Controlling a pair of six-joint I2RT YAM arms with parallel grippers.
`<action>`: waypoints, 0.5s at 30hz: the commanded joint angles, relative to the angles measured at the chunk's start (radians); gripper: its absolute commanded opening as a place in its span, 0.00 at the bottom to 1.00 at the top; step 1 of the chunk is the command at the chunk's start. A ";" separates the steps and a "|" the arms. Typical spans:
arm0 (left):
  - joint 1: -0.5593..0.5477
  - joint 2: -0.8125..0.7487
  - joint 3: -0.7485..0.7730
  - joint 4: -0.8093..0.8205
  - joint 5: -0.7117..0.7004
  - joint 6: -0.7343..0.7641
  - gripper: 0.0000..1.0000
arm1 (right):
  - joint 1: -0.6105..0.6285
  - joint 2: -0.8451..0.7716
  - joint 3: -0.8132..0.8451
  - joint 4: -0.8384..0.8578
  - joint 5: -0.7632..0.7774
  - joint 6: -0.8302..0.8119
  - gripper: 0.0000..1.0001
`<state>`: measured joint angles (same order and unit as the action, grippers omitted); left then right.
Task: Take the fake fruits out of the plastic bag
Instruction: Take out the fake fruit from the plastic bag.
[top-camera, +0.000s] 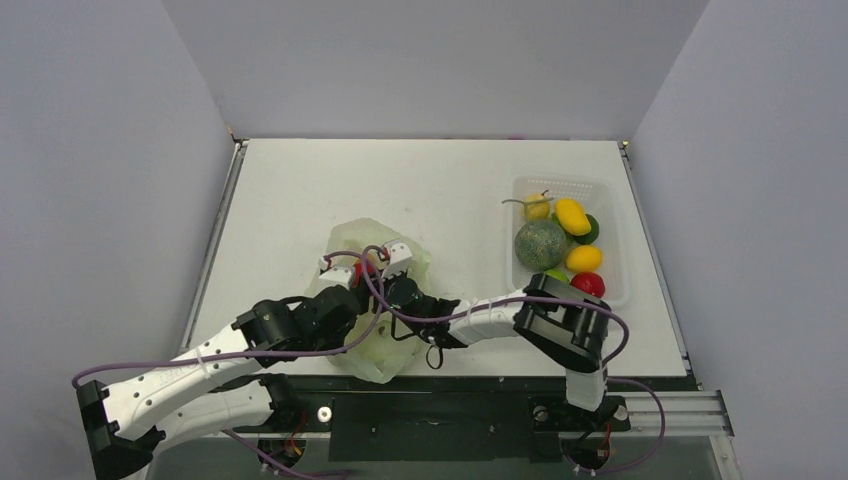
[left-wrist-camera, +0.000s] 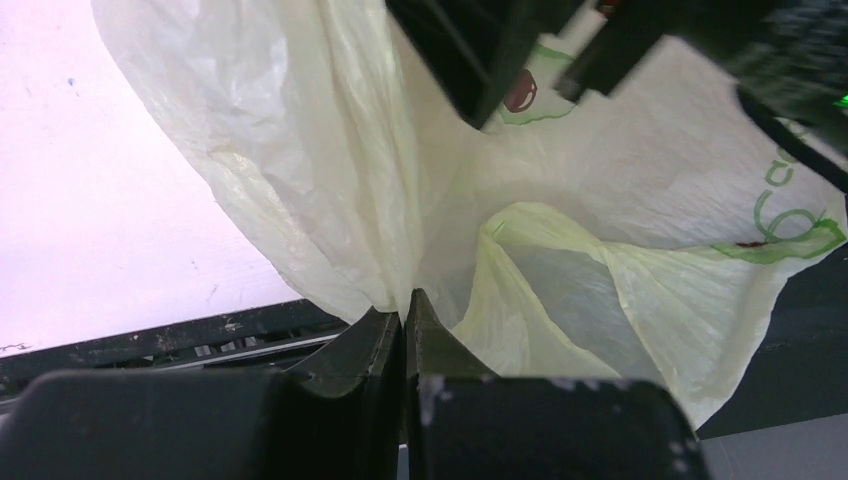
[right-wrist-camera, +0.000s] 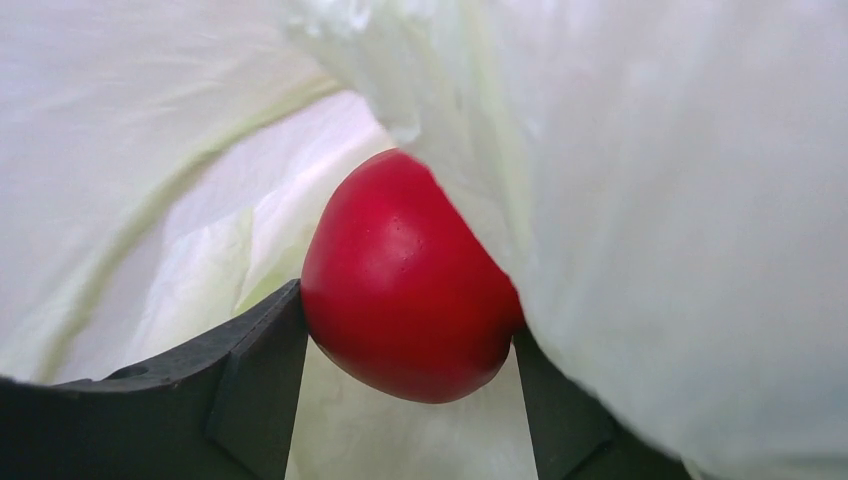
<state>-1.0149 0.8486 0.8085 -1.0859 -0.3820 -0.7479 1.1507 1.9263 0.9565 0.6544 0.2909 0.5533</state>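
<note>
The pale green plastic bag (top-camera: 378, 345) lies crumpled at the near middle of the table, between both arms. My left gripper (top-camera: 347, 287) is shut on a fold of the bag's edge; the left wrist view shows its jaws (left-wrist-camera: 405, 305) pressed together on the film, with the bag (left-wrist-camera: 330, 150) hanging open beyond. My right gripper (top-camera: 377, 273) reaches into the bag and is shut on a glossy red fake fruit (right-wrist-camera: 405, 275), one finger on each side. Bag film (right-wrist-camera: 680, 200) drapes over the right finger. A bit of the red fruit (top-camera: 363, 268) shows in the top view.
A white mesh basket (top-camera: 560, 182) stands at the right and holds a mottled green melon (top-camera: 541, 243), a small yellow pear (top-camera: 537, 207), and yellow (top-camera: 572, 215), orange (top-camera: 583, 258), red (top-camera: 588, 284) and green fruits. The table's near edge lies at the near end of the bag.
</note>
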 joint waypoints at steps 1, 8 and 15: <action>-0.005 -0.024 0.028 -0.003 -0.038 -0.020 0.00 | -0.002 -0.147 -0.072 0.020 -0.005 -0.042 0.00; -0.005 -0.034 0.031 -0.006 -0.064 -0.040 0.00 | 0.005 -0.250 -0.167 0.055 -0.226 -0.016 0.00; -0.004 -0.019 0.080 -0.023 -0.088 -0.028 0.00 | 0.009 -0.353 -0.229 0.100 -0.446 0.011 0.00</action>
<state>-1.0153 0.8288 0.8143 -1.1000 -0.4309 -0.7746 1.1534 1.6749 0.7467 0.6563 0.0051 0.5388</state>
